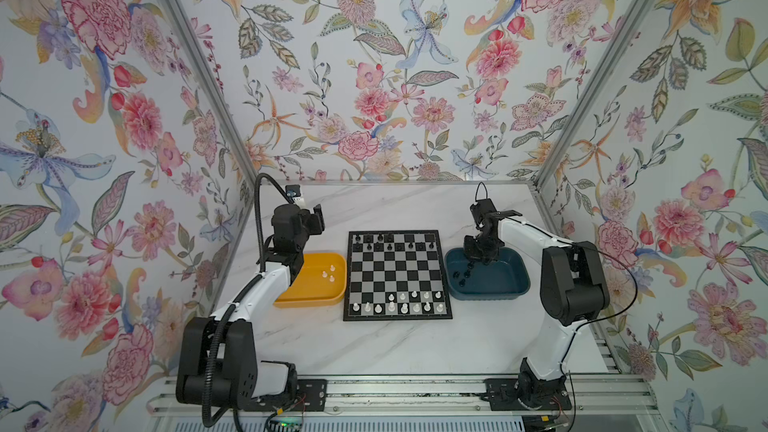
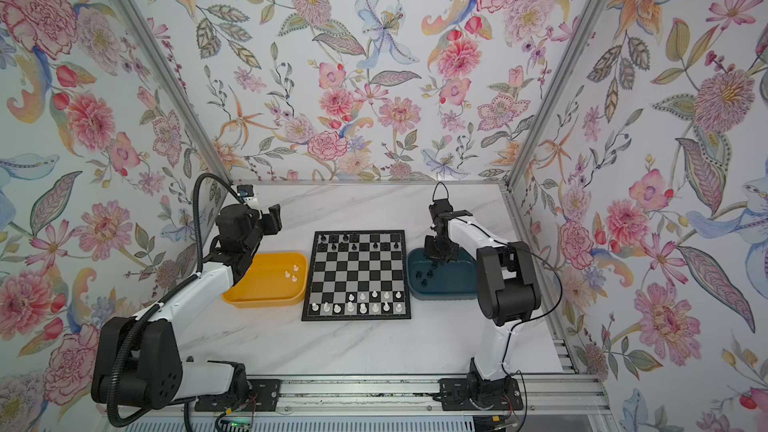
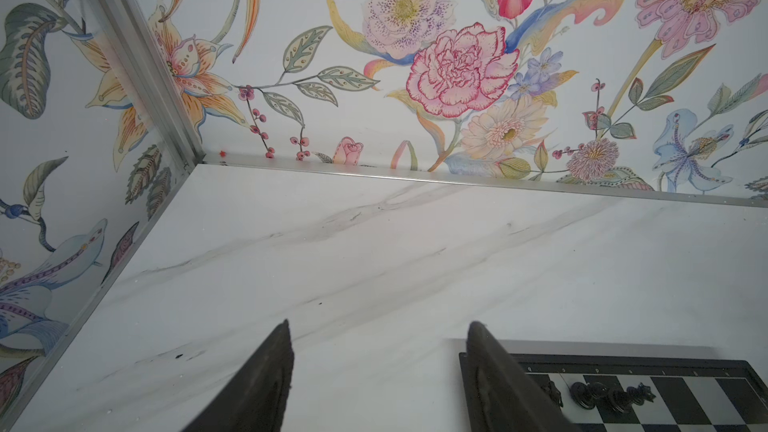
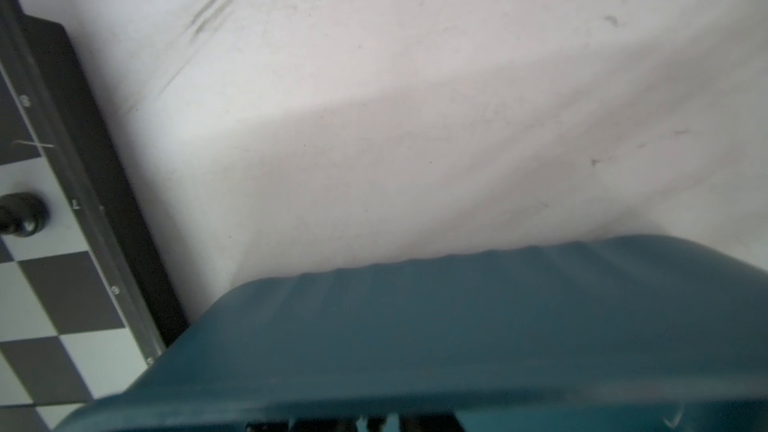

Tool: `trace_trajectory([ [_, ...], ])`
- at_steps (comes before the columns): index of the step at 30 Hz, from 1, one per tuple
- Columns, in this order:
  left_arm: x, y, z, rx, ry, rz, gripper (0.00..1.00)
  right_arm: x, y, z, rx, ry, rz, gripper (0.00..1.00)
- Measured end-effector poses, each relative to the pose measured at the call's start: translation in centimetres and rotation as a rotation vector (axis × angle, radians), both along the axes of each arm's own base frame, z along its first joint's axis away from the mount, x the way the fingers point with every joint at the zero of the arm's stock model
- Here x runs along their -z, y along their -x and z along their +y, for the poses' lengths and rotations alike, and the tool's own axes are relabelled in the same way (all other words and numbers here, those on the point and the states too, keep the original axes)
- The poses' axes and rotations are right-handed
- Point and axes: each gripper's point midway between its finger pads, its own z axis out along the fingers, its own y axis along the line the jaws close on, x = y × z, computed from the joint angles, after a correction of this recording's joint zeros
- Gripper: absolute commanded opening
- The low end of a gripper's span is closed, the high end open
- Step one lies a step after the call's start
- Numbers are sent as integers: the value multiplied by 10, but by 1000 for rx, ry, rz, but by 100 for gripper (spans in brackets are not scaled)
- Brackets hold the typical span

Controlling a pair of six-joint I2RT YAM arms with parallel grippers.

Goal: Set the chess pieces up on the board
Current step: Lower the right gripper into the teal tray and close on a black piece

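**A:** Where is the board [image 1: 397,274]?

**B:** Centre of both top views. White pieces [image 1: 397,307] fill its lower rows and black pieces [image 1: 388,243] its upper rows, with gaps in each.

**A:** And the right gripper [image 1: 473,261]?

**B:** Down in the blue tray [image 1: 513,286], right of the board, among the loose black pieces [image 1: 462,282]. I can't tell if it has one pinched.

**A:** Advice?

**B:** Take a single piece, upright, and lift it clear of the rim before crossing. The left gripper [image 3: 380,326], spread and empty, hangs above the yellow tray [image 1: 316,301].

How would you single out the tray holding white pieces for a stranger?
Find the chessboard. A tray flanks each side. Pick the yellow tray, left in both top views, holding three white pieces; the dark blue tray holds black ones.
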Motion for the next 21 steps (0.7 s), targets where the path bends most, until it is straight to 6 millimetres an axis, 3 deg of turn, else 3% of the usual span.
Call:
trace_trajectory([
  [21,3,0,-2,8,-8,8,68,3,-2,4,-12,13,9,11],
])
